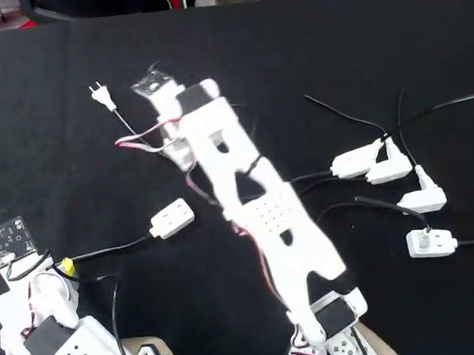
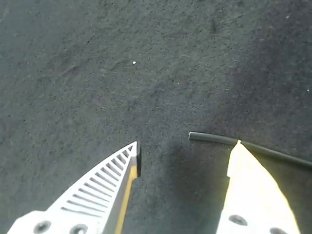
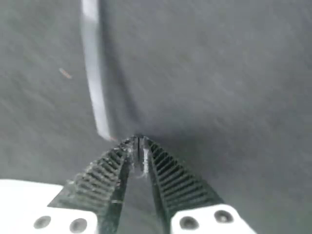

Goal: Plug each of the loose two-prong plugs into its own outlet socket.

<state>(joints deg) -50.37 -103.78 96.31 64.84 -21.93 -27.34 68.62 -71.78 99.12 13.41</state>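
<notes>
A loose white two-prong plug [image 1: 99, 94] lies at the far left of the black cloth, its thin cable trailing back toward the middle. My right gripper [image 1: 154, 83] is just to the right of it, low over the cloth. Its black ribbed fingers [image 3: 113, 168] are shut, and a pale blurred strip [image 3: 94, 83] runs past their tips. A white outlet socket [image 1: 172, 218] lies left of centre, with a black cable leading toward my left arm. My left gripper [image 2: 185, 156] stands open over bare cloth, and the cut end of a black cable [image 2: 192, 136] lies near its yellow fingertip [image 2: 241, 161].
Several white sockets and plugs with black cables lie in a cluster at the right [image 1: 390, 168], and one socket [image 1: 431, 242] is nearer the front. My right arm's long white body [image 1: 261, 213] stretches diagonally across the middle of the table.
</notes>
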